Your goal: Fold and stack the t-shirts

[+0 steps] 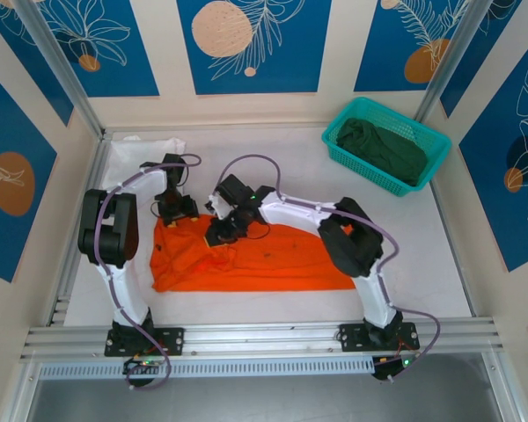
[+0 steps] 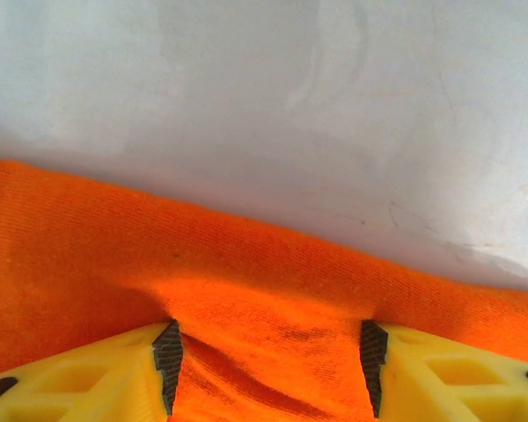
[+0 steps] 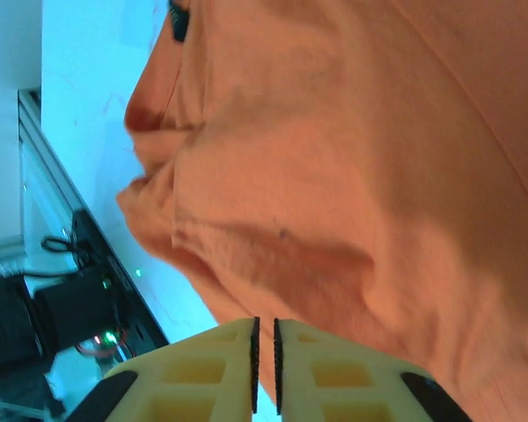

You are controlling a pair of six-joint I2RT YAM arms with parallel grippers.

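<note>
Orange shirt [image 1: 273, 264] lies spread over the near middle of the table [image 1: 414, 255]. It is mostly flat, but its left end is bunched and wrinkled. We judge that the step in hand is the first fold of this shirt. The green shirt [image 1: 383, 149] sits crumpled in the basket [image 1: 433, 163] at the far right. White cloth, probably the white shirt [image 1: 145, 149], lies in the far left corner. Both wait for their turn.

The left gripper [image 2: 268, 352] is down at the far left edge of the orange shirt. Its jaws stand apart, and a ridge of cloth rises between the pads [image 2: 168, 360], but they do not clamp it. The right gripper [image 3: 265, 330] is near it, over the far middle of the shirt. Its jaws are almost together, and we see no cloth between them, and the tips are several centimetres above the fabric.

To do this step well, we think both grippers should take the same far edge, well apart from each other, so that the cloth travels as a straight line and not as a bunch. The left one needs to close firmly on the ridge. The right one needs to open and take the hem before any lift. We would lift low, carry the edge toward the near side, and release only when the cloth rests. The wrinkled left end may be folded in if it is not smoothed first.
</note>
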